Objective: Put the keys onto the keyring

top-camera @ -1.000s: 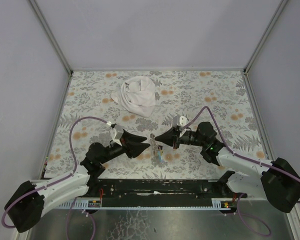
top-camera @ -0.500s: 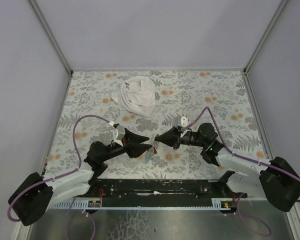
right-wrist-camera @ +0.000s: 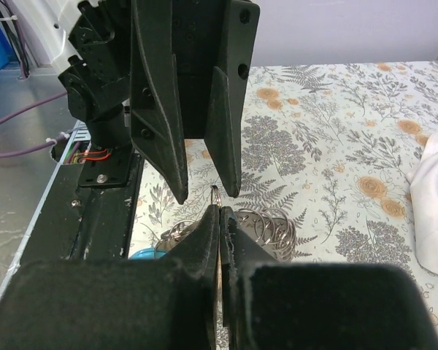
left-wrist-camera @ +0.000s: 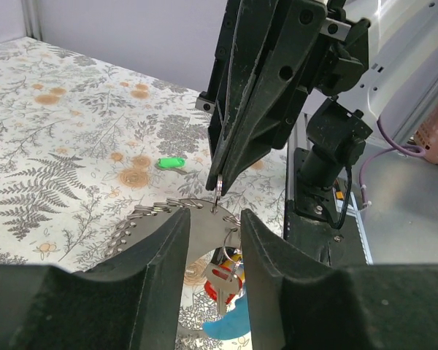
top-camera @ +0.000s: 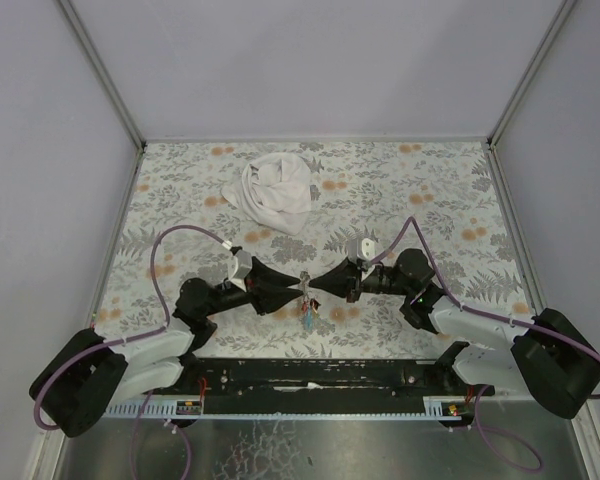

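The table (top-camera: 460, 200) has plenty of bare flowered top, and the white cloth (top-camera: 275, 190) lies well off toward the far edge, so nothing crowds the arms, which meet nose to nose by the middle of the near edge. The right gripper (right-wrist-camera: 219, 213) is clenched on the keyring (left-wrist-camera: 204, 213), holding it up off the table with a key (left-wrist-camera: 220, 281) hanging under it. The left gripper (right-wrist-camera: 206, 195) straddles the ring, jaws apart, gripping nothing. I'd say the ring is being steadied for threading. Next, the green key (left-wrist-camera: 171, 162), loose on the table nearby, needs a fine pinch.
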Controlling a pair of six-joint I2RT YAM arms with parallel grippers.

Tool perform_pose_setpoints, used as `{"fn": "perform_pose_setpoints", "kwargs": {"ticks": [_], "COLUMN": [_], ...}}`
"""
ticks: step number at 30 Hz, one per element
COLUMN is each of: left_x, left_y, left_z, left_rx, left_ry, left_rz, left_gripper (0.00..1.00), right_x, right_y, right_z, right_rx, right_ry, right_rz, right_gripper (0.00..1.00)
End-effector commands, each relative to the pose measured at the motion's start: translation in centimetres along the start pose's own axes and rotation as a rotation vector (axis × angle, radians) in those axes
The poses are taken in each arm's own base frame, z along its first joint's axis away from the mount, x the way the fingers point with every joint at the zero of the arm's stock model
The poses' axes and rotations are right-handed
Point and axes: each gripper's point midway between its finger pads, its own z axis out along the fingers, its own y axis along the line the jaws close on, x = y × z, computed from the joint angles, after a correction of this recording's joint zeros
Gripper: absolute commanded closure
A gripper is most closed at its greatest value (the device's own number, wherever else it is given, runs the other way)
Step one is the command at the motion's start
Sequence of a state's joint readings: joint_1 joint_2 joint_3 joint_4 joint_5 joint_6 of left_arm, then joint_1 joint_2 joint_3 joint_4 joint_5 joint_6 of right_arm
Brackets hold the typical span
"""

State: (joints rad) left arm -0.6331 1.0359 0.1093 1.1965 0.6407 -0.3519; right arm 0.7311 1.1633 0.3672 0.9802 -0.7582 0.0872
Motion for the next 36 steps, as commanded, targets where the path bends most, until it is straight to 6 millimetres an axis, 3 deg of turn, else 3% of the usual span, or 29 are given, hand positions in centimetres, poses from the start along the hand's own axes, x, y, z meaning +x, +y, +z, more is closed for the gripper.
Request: {"fn": "perform_pose_setpoints", "kwargs": {"ticks": [1, 16, 22, 26, 33, 36], "left_x": [-1.3, -1.5, -1.6, -1.4, -1.2, -1.6], "left_y": [-1.1, -1.1, -1.2, -1.2, 0.7, 1.4], "left_z": [0.1, 0.8, 1.1, 1.2, 1.5, 1.7], "left_rx": [0.072, 0.103, 0.116, 0.122, 0.000, -0.100], "left_ry": [-0.042, -0.045, -0.047, -0.031, 0.056, 0.093], "left_rz": [0.060, 0.041, 0.034, 0.028, 0.004, -0.006], "left_gripper": [0.66, 0.74, 0.84, 1.00, 1.00, 1.00], "right_x": [-2.8, -2.6, -2.6, -2.4, -1.4, -1.2], "right_y": [0.2, 0.4, 0.5, 0.6, 0.2, -0.3], "right_z": [0.3, 0.3, 0.3, 0.3, -0.2, -0.9], "right_rx": [-0.035, -0.050, -0.052, -0.058, -0.035, -0.001], "right_ry": [-0.086, -0.082, -0.082, -0.074, 0.032, 0.107], "right_rz": [-0.106, -0.100, -0.103, -0.096, -0.107, -0.128], "right_gripper": [1.00, 1.00, 1.00, 1.00, 1.00, 0.79]}}
